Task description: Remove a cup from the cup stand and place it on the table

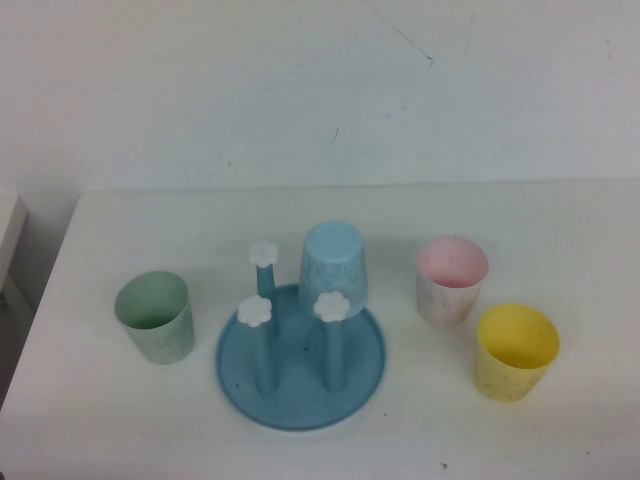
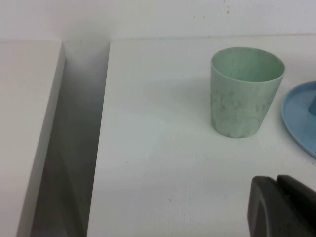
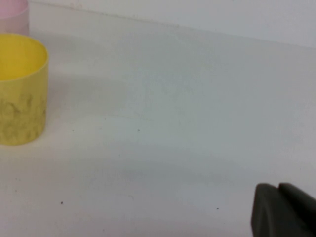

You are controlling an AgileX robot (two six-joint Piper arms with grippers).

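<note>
The light blue speckled cup (image 1: 334, 263) hangs upside down on a back peg of the cup stand (image 1: 300, 372), a round blue tray whose three other pegs show white flower caps. It stands mid-table (image 1: 300, 215). Neither arm shows in the high view. My left gripper (image 2: 277, 183) is shut and holds nothing, hovering over bare table short of the pale green cup (image 2: 245, 90), with the stand's rim (image 2: 298, 116) beside that cup. My right gripper (image 3: 279, 191) is shut and holds nothing, well off to the side of the yellow cup (image 3: 20, 89).
A pale green cup (image 1: 155, 315) stands upright left of the stand. A pink cup (image 1: 452, 278) and a yellow cup (image 1: 515, 350) stand upright to its right. A gap (image 2: 74, 148) separates the table's left edge from a white surface (image 2: 24, 118).
</note>
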